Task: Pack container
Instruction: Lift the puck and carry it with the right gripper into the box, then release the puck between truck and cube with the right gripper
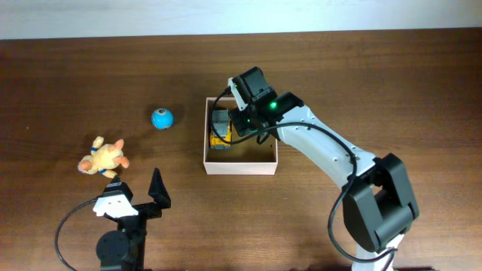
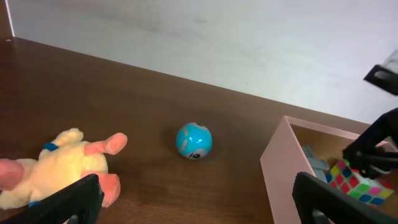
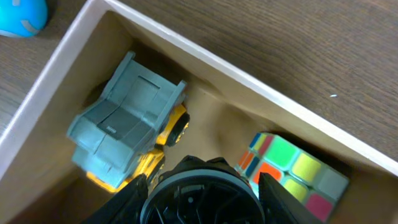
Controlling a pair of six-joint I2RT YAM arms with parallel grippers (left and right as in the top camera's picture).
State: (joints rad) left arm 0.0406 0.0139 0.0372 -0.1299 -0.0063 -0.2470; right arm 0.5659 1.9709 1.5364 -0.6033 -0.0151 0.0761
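Observation:
The container [image 1: 241, 168], a square box with white walls and a tan inside, sits mid-table. In it lie a grey and yellow toy truck [image 3: 127, 124] and a colourful puzzle cube [image 3: 292, 171]. My right gripper [image 3: 203, 202] hangs over the box's inside [image 1: 245, 114], shut on a black round toy with a grey rim [image 3: 199, 186]. My left gripper [image 2: 196, 208] stands wide open and holds nothing, near the front edge [image 1: 135, 194]. A yellow plush animal [image 2: 56, 165] lies by its left finger. A blue ball [image 2: 194, 140] rests farther off, left of the container wall [image 2: 283, 168].
The plush animal [image 1: 104, 156] and the blue ball [image 1: 162, 118] lie on bare brown table left of the box. A pale wall runs along the table's far edge.

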